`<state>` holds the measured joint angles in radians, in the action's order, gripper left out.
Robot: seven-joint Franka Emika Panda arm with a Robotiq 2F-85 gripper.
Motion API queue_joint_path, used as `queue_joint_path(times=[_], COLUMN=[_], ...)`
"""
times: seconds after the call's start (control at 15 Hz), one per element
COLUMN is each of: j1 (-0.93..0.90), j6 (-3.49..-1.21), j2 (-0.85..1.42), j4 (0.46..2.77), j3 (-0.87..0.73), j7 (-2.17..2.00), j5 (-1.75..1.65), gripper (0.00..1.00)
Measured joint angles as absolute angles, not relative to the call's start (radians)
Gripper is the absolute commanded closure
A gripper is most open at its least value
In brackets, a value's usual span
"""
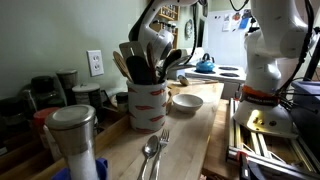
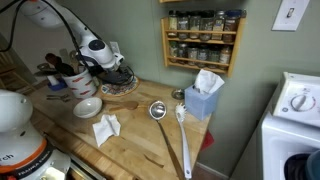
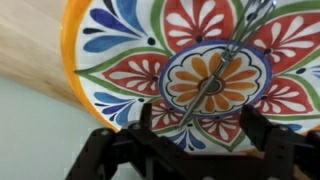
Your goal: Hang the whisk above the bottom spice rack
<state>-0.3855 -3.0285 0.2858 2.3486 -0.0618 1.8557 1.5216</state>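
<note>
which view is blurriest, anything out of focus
an exterior view is softest, painted plate in the wrist view fairly sharp; in an exterior view the near metal-lidded jar is out of focus; in an exterior view the bottom spice rack looks fairly crisp

One plate (image 3: 120,75), one bowl (image 2: 87,107) (white), one tissue box (image 2: 203,97).

Kitchen setting, both exterior views. A pale wooden countertop (image 2: 135,145) runs along a grey-green wall (image 2: 130,40), matte and evenly lit. A white switch plate (image 2: 291,13) sits high on the wall, and a white outlet (image 1: 95,63) is mounted just above the counter. A white appliance (image 2: 295,115) with a round dial on its panel stands beside the counter's end.
</note>
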Motion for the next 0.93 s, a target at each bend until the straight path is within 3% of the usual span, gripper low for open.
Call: queue_joint_path(times=[0.13,0.4,0.47,0.53,0.73,0.93], j1=[-0.383,-0.381,-0.381,-0.381,-0.382,-0.383], j6=[-3.029,-3.029,-3.029,-3.029,-3.029,-3.029], j2=[0.303,0.334,0.338,0.338,0.338,0.336], j4=[2.33,2.31,2.306,2.305,2.303,2.304], j3=[-0.062,-0.062,-0.062,-0.062,-0.062,-0.062], j7=[1.931,2.046,2.063,2.078,2.115,2.128], j5=[1.581,1.659,1.67,1.679,1.701,1.705], gripper=[0.58,0.57,0.8,0.82,1.0,0.98])
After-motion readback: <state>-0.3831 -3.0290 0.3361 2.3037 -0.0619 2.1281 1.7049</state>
